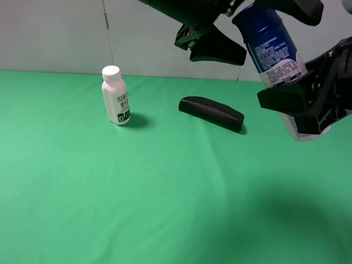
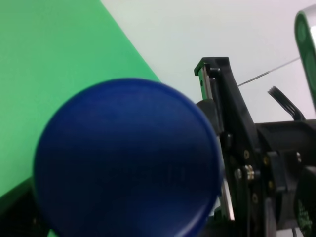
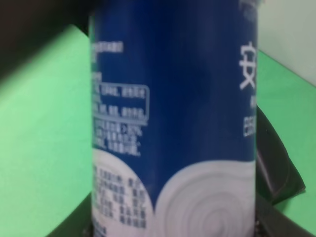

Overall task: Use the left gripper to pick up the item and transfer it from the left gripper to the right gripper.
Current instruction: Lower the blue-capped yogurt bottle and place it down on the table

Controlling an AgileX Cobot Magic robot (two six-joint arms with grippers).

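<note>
While the green cloth table (image 1: 73,209) lies below both arms, the black left gripper (image 1: 256,24) has its jaws spread wide, holding nothing. The black right gripper (image 1: 295,84) is clamped on the white lower body of the tall blue-capped cylindrical bottle (image 1: 273,51), whose cap sits between the left jaws.

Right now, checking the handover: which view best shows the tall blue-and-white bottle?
Exterior high: most of the tall blue-and-white bottle shows, the black right gripper shut on its lower body. Left wrist shows only its dark blue cap; right wrist only its blurred label.
</note>
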